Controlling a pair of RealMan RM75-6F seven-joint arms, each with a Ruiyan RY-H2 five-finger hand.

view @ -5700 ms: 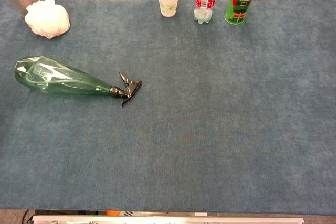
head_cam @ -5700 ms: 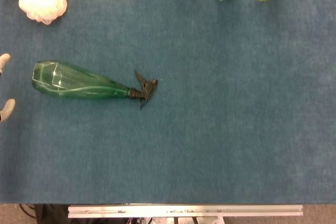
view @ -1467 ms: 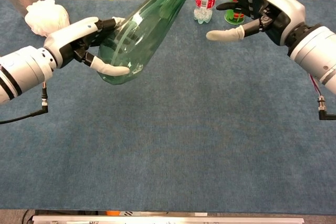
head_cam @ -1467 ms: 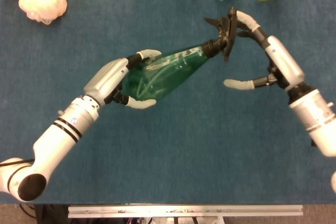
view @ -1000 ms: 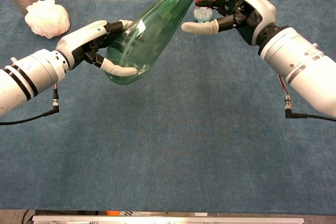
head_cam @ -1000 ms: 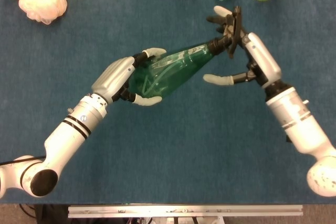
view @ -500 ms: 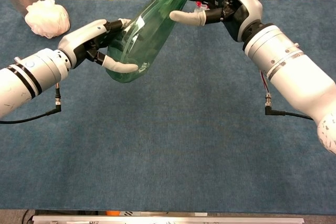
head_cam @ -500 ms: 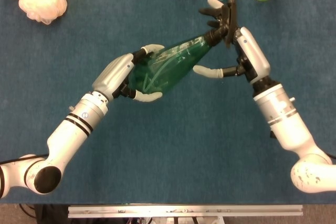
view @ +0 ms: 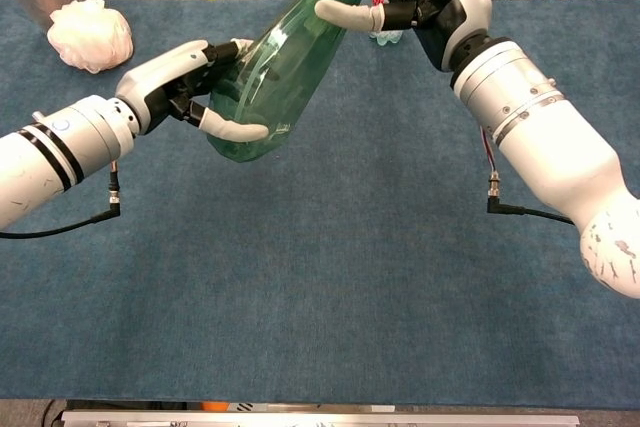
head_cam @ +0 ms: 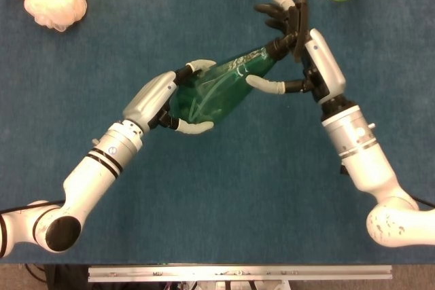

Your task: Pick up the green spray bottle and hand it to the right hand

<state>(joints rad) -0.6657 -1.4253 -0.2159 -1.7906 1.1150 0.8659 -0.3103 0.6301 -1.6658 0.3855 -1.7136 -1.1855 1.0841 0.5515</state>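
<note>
Blue felt covers the table [head_cam: 272, 195], and above it the left hand [head_cam: 163, 103] grips the fat base of the translucent green plastic spray bottle [head_cam: 217, 89], which is held off the cloth and slants away toward its black trigger head. Beyond that, the right hand [head_cam: 293, 49] sits at the bottle's neck with fingers spread around it, not visibly clamped. Should the left hand let go before those fingers wrap the slim neck, the heavy base would likely swing down and drop.

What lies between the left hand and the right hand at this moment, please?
The green spray bottle spans that stretch in the head view, its wide end in the left hand and its neck at the right hand.
</note>
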